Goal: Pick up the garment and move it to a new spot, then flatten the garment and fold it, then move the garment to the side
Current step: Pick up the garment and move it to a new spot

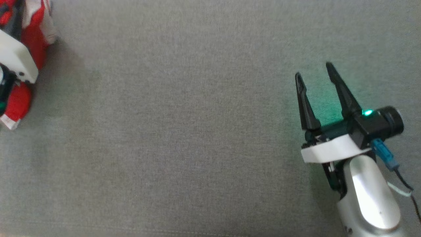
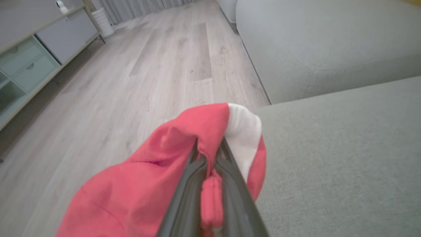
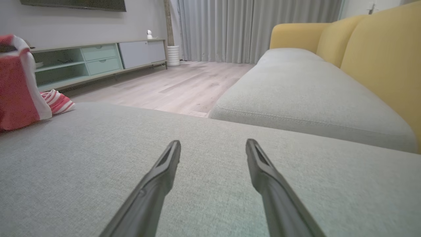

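Note:
The garment point(image 1: 31, 42) is red and white and sits bunched at the far left edge of the grey cushion in the head view. In the left wrist view my left gripper point(image 2: 210, 146) is shut on the garment point(image 2: 148, 184), a red fold pinched between its two dark fingers, with the cloth draped over them near the cushion's edge. The right wrist view shows the garment point(image 3: 16, 89) at its left, partly raised, with a striped part lying on the cushion. My right gripper point(image 1: 314, 74) stands open over bare cushion at the right, nothing between its fingers point(image 3: 167, 161).
The grey cushion point(image 1: 184, 131) is a wide flat surface. Beyond its edge lies a wooden floor point(image 2: 115, 82). A grey and yellow sofa point(image 3: 296, 82) stands ahead on the right, and a low cabinet point(image 3: 98, 59) stands against the far wall.

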Controlling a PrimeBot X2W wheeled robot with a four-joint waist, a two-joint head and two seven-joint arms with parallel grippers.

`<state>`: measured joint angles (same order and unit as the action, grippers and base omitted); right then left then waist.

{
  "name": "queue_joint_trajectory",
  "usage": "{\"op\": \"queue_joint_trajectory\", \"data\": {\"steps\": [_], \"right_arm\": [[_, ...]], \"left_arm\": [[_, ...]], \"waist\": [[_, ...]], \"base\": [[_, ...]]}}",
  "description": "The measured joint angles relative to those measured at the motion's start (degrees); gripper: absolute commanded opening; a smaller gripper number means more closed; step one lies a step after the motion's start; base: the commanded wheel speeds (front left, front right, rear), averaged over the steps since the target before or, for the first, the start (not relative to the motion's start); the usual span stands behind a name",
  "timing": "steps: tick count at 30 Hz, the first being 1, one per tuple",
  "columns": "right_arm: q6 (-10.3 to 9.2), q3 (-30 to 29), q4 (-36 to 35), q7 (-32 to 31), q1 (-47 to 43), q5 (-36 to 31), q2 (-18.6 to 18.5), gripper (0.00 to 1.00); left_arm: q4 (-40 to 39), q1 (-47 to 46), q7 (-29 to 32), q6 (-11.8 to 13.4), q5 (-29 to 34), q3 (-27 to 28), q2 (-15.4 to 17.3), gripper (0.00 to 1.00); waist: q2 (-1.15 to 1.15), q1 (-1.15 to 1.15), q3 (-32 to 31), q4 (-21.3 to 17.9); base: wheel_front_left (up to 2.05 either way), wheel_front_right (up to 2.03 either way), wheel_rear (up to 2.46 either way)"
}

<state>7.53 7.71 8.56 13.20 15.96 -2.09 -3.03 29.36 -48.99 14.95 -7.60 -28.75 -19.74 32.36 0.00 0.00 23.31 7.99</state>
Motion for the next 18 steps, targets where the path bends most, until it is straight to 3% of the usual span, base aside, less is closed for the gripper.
{"op": "queue_joint_trajectory", "data": {"steps": [8, 14, 18], "right_arm": [[0.0, -0.67, 2.75, 0.97, -3.93, 3.39, 0.04, 1.0], [0.0, -0.64, 3.65, 1.01, -5.97, 5.26, 0.11, 1.0], [0.0, -0.53, 3.99, 1.02, -6.44, 6.47, 0.15, 1.0]], "left_arm": [[-9.93, -2.36, 1.32, 0.0, -0.67, -4.68, 2.68, 0.0], [-14.94, -3.41, 2.67, 0.0, -1.96, -8.33, 2.43, 0.0], [-17.46, -5.58, 2.64, 0.01, -5.16, -9.65, -2.13, 0.0]], "waist": [[0.0, -0.01, -8.45, -1.21], [0.0, -0.02, -12.79, -3.74], [0.0, 0.0, -14.96, -7.05]], "base": [[0.0, 0.0, 0.0], [0.0, 0.0, 0.0], [0.0, 0.0, 0.0]]}}
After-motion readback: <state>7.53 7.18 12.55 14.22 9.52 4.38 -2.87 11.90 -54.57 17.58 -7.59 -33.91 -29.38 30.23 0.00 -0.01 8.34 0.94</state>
